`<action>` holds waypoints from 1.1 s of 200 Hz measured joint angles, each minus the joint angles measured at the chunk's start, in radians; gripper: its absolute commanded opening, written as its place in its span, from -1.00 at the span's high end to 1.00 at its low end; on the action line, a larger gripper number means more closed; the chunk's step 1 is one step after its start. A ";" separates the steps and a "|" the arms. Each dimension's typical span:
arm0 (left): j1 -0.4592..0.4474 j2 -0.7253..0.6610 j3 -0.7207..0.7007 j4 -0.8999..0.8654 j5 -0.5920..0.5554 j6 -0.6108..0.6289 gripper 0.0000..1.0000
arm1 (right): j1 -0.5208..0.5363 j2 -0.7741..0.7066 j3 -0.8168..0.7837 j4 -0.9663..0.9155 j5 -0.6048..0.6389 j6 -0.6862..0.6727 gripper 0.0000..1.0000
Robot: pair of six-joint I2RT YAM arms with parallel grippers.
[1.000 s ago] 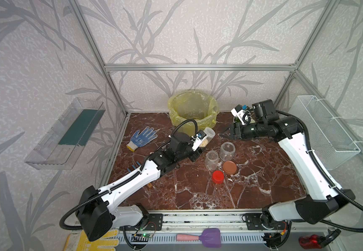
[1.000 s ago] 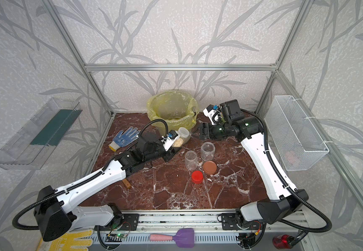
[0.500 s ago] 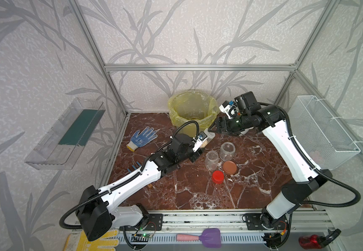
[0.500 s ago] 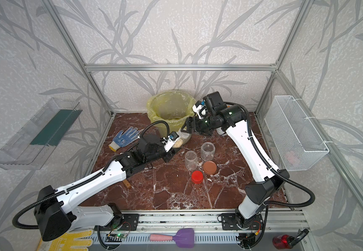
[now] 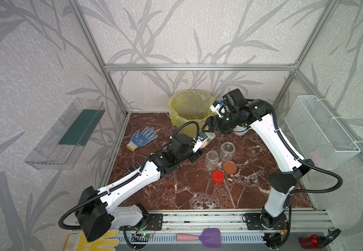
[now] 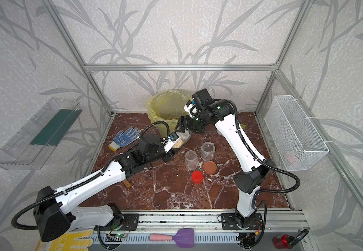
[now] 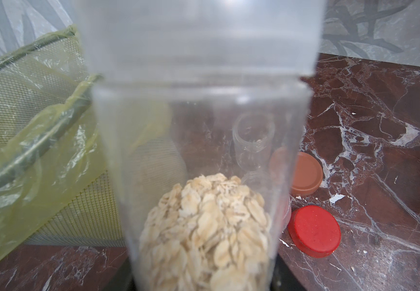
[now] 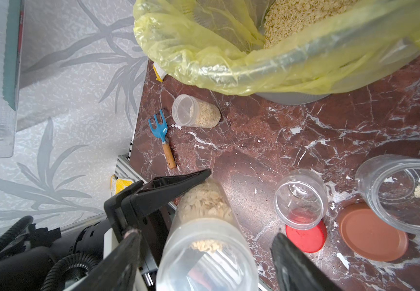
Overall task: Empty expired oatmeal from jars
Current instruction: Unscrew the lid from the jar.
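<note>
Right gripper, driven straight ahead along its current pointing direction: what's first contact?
Most likely the clear-lidded jar of oatmeal that the left gripper holds: in the right wrist view the right gripper stands open, straddling its lid end. Depth is uncertain.

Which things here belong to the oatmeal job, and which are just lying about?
Job: held jar of oatmeal, second filled jar, slim empty jar, wide empty jar, red lid, brown lid, bin.
Lying about: blue glove, small rake, purple scoop, wire basket.
</note>
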 measured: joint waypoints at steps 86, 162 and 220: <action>-0.005 -0.004 0.000 -0.012 -0.011 0.001 1.00 | 0.007 0.001 0.000 -0.061 -0.001 -0.035 -0.24; -0.003 -0.011 -0.006 -0.011 0.018 -0.016 1.00 | 0.010 0.001 0.002 -0.072 -0.029 -0.085 0.27; 0.064 -0.077 -0.081 0.048 0.280 -0.118 1.00 | 0.027 -0.066 -0.086 -0.011 -0.089 -0.362 0.40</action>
